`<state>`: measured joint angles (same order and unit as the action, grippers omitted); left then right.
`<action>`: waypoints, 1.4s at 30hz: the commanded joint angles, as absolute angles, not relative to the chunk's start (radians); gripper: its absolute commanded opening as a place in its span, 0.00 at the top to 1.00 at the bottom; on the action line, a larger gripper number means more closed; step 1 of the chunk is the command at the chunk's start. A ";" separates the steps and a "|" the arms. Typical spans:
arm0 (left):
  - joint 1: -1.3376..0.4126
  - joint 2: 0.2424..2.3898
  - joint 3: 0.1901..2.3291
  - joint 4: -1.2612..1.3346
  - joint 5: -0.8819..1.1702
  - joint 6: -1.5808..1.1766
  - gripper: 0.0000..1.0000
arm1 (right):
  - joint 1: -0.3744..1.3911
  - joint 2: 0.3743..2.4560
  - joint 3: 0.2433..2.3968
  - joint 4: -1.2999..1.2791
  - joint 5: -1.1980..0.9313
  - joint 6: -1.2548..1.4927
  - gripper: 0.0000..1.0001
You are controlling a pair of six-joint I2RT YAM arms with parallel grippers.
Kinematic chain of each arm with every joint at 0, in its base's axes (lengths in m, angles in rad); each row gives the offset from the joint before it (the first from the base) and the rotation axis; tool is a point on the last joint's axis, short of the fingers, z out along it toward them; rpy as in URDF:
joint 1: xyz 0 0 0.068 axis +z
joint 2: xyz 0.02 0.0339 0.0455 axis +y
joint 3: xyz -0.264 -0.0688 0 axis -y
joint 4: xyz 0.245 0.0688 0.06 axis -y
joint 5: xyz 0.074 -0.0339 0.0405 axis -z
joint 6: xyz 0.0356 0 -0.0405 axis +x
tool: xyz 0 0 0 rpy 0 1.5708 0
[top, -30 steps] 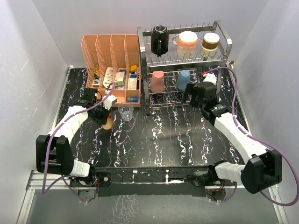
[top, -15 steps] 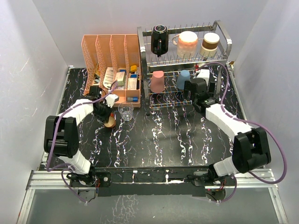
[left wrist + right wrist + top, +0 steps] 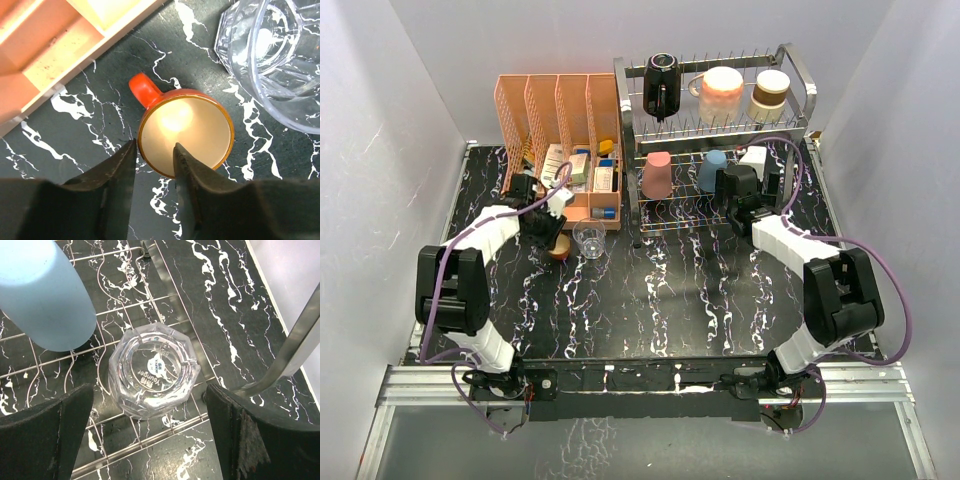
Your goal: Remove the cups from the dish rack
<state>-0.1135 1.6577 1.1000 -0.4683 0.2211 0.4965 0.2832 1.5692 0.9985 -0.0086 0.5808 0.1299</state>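
The small orange-red cup stands upright on the table, handle toward the organizer. My left gripper hovers over its near rim, jaws slightly parted, the thin rim between them untouched. A clear glass stands upright right beside it. In the dish rack, an upside-down clear glass sits on the lower tier beside the blue tumbler. My right gripper is wide open above that glass. The pink tumbler is also on the lower tier. The black mug, peach mug and cream-and-brown jar are on top.
The peach-orange organizer, filled with small boxes and bottles, stands just behind my left gripper. The rack's metal frame post runs close to my right finger. White walls close in the table on both sides.
My left gripper carried the orange-red cup a little toward the organizer, then parted its jaws from the rim. My right gripper moved in over the rack's lower tier, staying wide open.
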 commanded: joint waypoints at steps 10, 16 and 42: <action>-0.114 1.523 1.263 -0.530 0.263 0.476 0.60 | 0.256 1.635 1.035 0.135 0.595 0.094 0.02; -0.114 1.417 1.301 -0.575 0.403 0.443 0.56 | 0.254 1.663 1.030 0.190 0.644 0.074 0.04; -0.114 1.210 1.221 -0.635 0.838 0.569 0.15 | 0.305 1.429 0.850 0.229 0.583 0.178 0.46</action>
